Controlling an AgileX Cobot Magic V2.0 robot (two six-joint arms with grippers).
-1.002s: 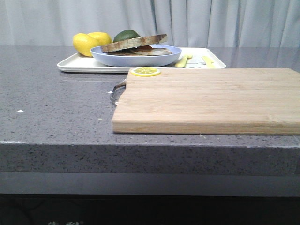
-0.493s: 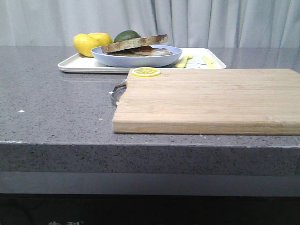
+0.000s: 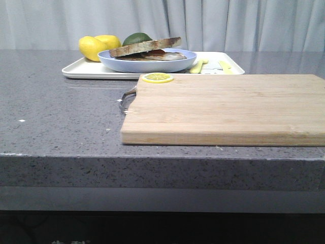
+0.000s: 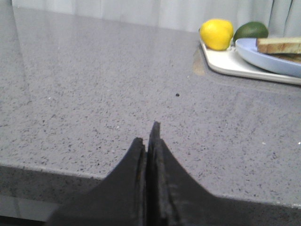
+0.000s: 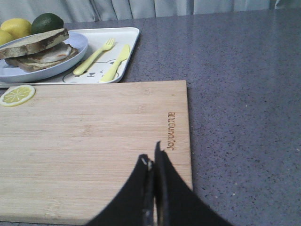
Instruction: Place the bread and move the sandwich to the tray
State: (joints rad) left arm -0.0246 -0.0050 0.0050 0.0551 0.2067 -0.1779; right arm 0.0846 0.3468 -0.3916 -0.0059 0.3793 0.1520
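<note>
Both pincers clenched on nothing; sandwich sits on tray at far edge.

Left gripper (image 4: 149, 141): 2 black fingers pressed together, hovering over bare grey speckled tabletop (image 3: 61, 117) near its front edge. Right gripper (image 5: 153, 165): fingers pressed together above the light wooden cutting board (image 3: 223, 107). Top slice of tan brown-crusted bread (image 3: 144, 47) caps the sandwich (image 5: 40, 51) on the round pale blue plate (image 3: 147, 63), on the cream-white rectangular tray (image 3: 81, 68), far edge, left of centre.

No visible change; scene unchanged since earlier.
</note>
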